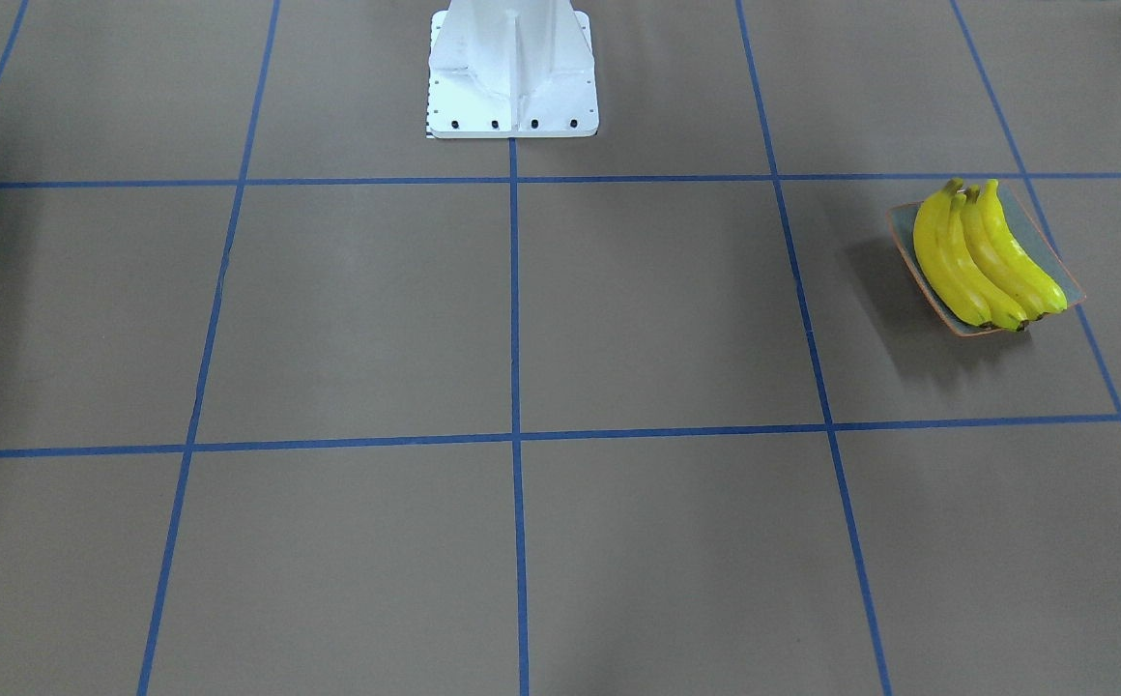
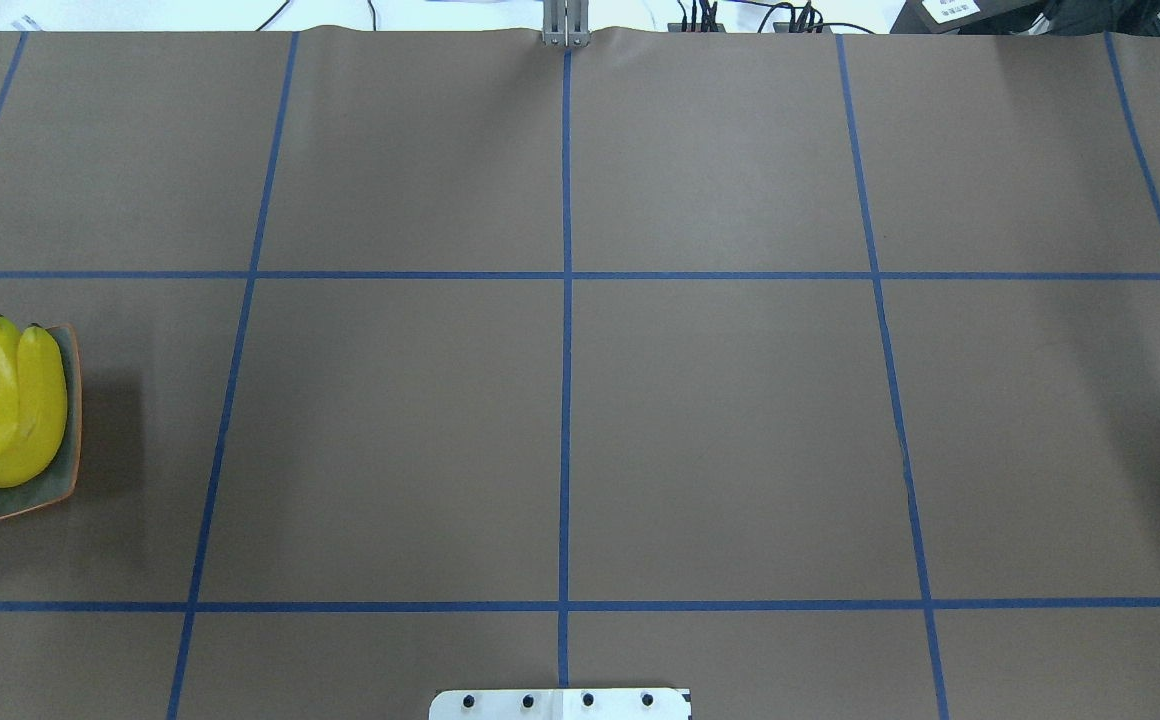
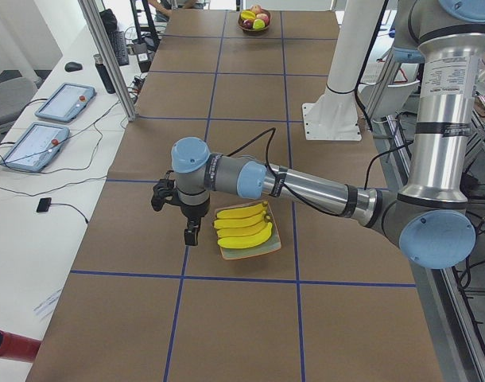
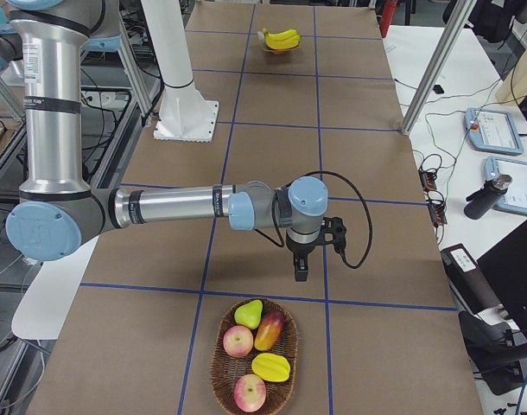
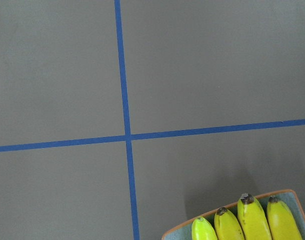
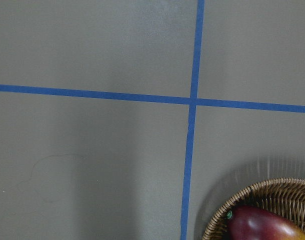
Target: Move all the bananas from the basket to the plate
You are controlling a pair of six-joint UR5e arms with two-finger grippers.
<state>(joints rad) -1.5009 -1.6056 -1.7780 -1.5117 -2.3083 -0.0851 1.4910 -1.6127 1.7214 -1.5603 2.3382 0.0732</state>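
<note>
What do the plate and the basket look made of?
Plate: probably glazed ceramic, possibly melamine; smooth grey-green surface, thin orange rim, upturned edges. Basket: woven wicker or rattan; brown interlaced strands show along its rim.

Bench (image 2: 720, 430): brown cover, blue tape grid (image 2: 566, 300). Grey bracket (image 2: 565, 28) sits at the centre of the far edge, with black cables (image 2: 790, 15) just past that edge.

At the right end, in the basket (image 4: 225, 380): pear (image 4: 249, 313) touching mango (image 4: 270, 328), apple (image 4: 238, 341), yellow fruit (image 4: 270, 367), second apple (image 4: 250, 392) nearest the end edge.

White desk (image 3: 20, 231) runs along the far edge. It carries two pendants (image 3: 66, 102) (image 3: 36, 146), a black bottle (image 3: 108, 73), a mouse (image 3: 73, 66) and a small black device (image 3: 44, 204) on a cable. Red tube (image 3: 10, 346) lies off the bench's left-end corner on that side.
</note>
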